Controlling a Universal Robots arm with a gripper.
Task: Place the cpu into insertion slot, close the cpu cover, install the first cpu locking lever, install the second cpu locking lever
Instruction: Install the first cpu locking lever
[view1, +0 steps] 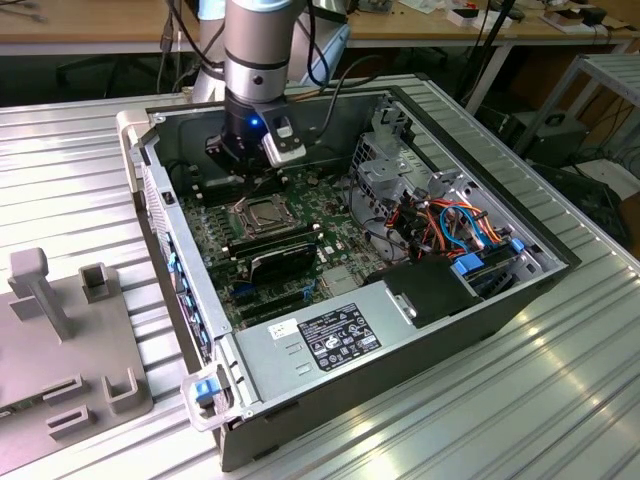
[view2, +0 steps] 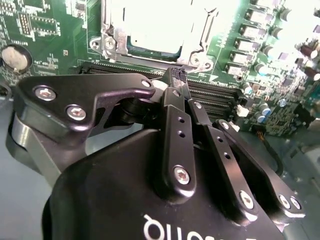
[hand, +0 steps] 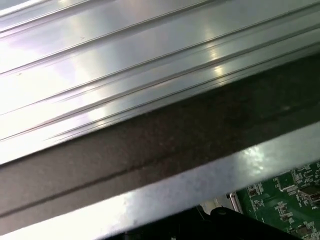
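Cpu (view2: 150, 22) task seemingly at the lever stage. Nearest, mid-frame in the second wrist view: claw (view2: 176, 79) clenched, empty, over memory slots (view2: 220, 97). Beyond, upper centre: chip seated in insertion slot (view2: 114, 44), cpu cover (view2: 197, 30) apparently down. Likely calls for a short, fine press. Case wall (view1: 165, 215) close at exterior view's left; open room above.

Both wrist views near circuit board (view2: 45, 20) (hand: 295, 200)

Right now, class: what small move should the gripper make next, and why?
Probably lower the shut gripper slightly toward the near edge of the cpu cover: the cpu already lies under the closed cover, and the gripper hangs just short of it, holding nothing.
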